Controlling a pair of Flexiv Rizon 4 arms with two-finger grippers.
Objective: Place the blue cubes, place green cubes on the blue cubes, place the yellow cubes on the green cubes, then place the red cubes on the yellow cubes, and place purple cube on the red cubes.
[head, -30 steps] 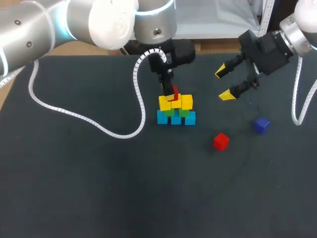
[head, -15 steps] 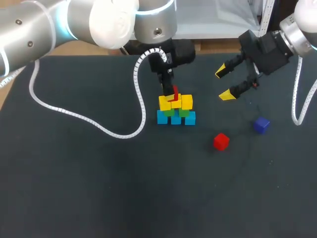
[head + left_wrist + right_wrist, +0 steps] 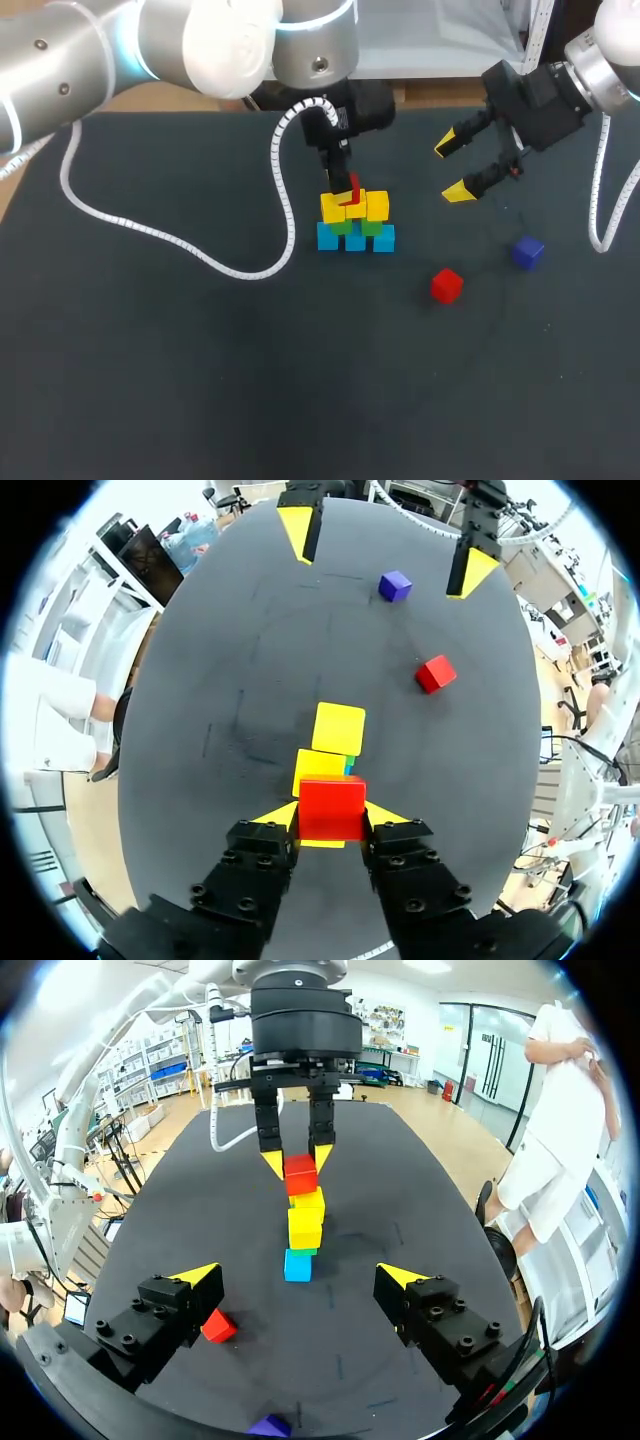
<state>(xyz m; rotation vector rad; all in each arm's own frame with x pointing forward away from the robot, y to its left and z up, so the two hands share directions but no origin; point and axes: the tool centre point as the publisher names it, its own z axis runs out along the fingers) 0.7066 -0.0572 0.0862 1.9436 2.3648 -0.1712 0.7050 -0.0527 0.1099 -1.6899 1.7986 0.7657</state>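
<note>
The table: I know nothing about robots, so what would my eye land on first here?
A little pile of cubes mid-table: blue at the bottom, green, then yellow. The left arm's fingers grip a red cube at its top. Off to the right, the right arm's fingers hang open above the table, near a loose red cube and a purple cube.

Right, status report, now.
Left pincer shut on red cube over the stack. Right pincer open, aside. Second red cube, purple cube loose.
</note>
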